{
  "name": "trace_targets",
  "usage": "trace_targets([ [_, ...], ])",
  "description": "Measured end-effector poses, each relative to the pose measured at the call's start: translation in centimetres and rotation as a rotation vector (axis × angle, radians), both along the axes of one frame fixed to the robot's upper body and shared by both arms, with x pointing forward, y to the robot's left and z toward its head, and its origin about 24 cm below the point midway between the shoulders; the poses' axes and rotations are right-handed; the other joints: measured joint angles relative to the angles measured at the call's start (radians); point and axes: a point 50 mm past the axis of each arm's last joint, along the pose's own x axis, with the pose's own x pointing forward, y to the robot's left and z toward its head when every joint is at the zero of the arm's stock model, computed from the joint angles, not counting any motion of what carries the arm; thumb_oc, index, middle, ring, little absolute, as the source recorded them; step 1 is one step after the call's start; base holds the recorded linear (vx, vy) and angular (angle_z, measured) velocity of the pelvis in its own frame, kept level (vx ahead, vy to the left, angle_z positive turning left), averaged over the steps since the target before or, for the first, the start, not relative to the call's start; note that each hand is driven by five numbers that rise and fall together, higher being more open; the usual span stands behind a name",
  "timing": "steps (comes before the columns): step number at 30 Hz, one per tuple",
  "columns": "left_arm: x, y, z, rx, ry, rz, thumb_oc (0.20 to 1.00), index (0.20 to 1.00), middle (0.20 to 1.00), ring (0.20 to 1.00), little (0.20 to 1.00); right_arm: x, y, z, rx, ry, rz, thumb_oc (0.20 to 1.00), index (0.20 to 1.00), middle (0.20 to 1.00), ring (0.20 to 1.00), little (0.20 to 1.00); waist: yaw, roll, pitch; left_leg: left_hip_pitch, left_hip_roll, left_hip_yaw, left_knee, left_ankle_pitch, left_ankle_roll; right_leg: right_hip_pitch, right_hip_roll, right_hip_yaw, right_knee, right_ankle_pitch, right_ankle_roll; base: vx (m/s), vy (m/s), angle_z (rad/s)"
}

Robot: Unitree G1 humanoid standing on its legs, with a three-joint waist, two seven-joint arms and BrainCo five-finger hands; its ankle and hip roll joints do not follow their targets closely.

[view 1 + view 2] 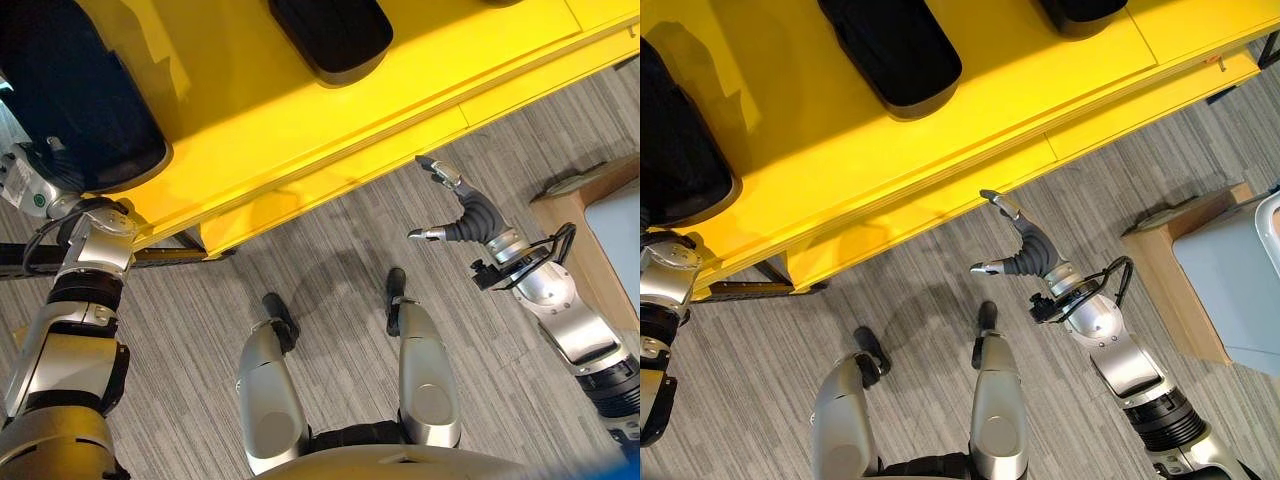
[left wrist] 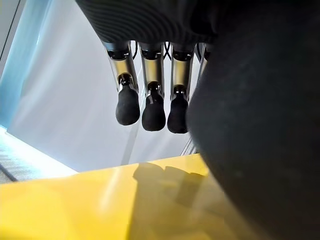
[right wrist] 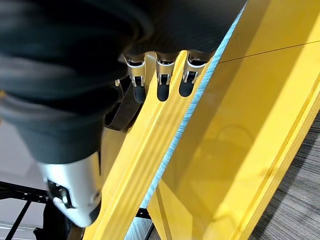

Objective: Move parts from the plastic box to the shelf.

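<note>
A long yellow shelf (image 1: 250, 120) runs across the top of the view. A big black part (image 1: 80, 100) lies at its left end and a second black part (image 1: 330, 35) further along. A third black part (image 1: 1080, 10) shows at the top edge. My left hand (image 2: 145, 95) is at the big black part (image 2: 260, 125), its fingers straight and hanging just above the yellow surface beside it. My right hand (image 1: 470, 220) hovers open and empty over the floor, just in front of the shelf's front edge. The pale grey-blue plastic box (image 1: 1230, 270) stands at the far right.
The plastic box rests on a brown board (image 1: 1170, 285) on the floor to my right. Grey striped carpet (image 1: 330, 270) lies between the shelf and me. A dark metal frame (image 1: 170, 255) shows under the shelf's left part.
</note>
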Motion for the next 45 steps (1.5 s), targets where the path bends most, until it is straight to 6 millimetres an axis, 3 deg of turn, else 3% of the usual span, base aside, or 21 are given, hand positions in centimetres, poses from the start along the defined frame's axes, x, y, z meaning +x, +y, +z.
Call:
trace_targets([
  [6, 0.8, -0.5, 1.8, -0.017, -0.068, -0.018, 0.200, 0.200, 0.200, 0.200, 0.200, 0.1, -1.0, 0.6, -0.034, -0.014, -0.028, 1.000, 1.000, 1.000, 1.000, 1.000, -0.008, 0.001, 0.000, -0.039, 0.010, -0.002, 0.025, -0.007, -0.001, -0.045, 0.000, 0.005, 0.033, -0.008, -0.004, 0.01, 0.002, -0.02],
  [20, 2.6, -2.1, 4.7, 0.004, -0.124, -0.069, 0.200, 0.200, 0.200, 0.200, 0.200, 0.3, -1.0, 1.0, -0.046, -0.017, -0.032, 1.000, 1.000, 1.000, 1.000, 1.000, -0.032, 0.001, 0.001, -0.078, 0.021, 0.001, 0.047, -0.009, -0.002, -0.096, 0.013, 0.016, 0.060, -0.013, -0.012, 0.00, 0.004, -0.01],
  [33, 2.7, -2.4, 3.9, -0.044, -0.110, -0.069, 0.200, 0.200, 0.200, 0.200, 0.200, 0.5, -0.9, 1.3, -0.049, -0.031, -0.026, 1.000, 1.000, 1.000, 1.000, 1.000, -0.022, 0.001, 0.000, -0.092, 0.019, -0.002, 0.044, -0.008, -0.002, -0.106, 0.014, 0.015, 0.058, -0.012, -0.012, -0.02, -0.010, 0.01],
  [45, 2.4, -2.2, 3.0, 0.059, -0.018, -0.050, 0.200, 0.200, 0.200, 0.200, 0.200, 0.5, -0.9, 1.2, -0.049, -0.030, -0.029, 1.000, 1.000, 1.000, 1.000, 1.000, -0.011, 0.002, 0.000, -0.077, 0.014, 0.002, 0.040, -0.007, -0.001, -0.097, 0.007, 0.017, 0.058, -0.011, -0.011, 0.00, 0.001, 0.00],
])
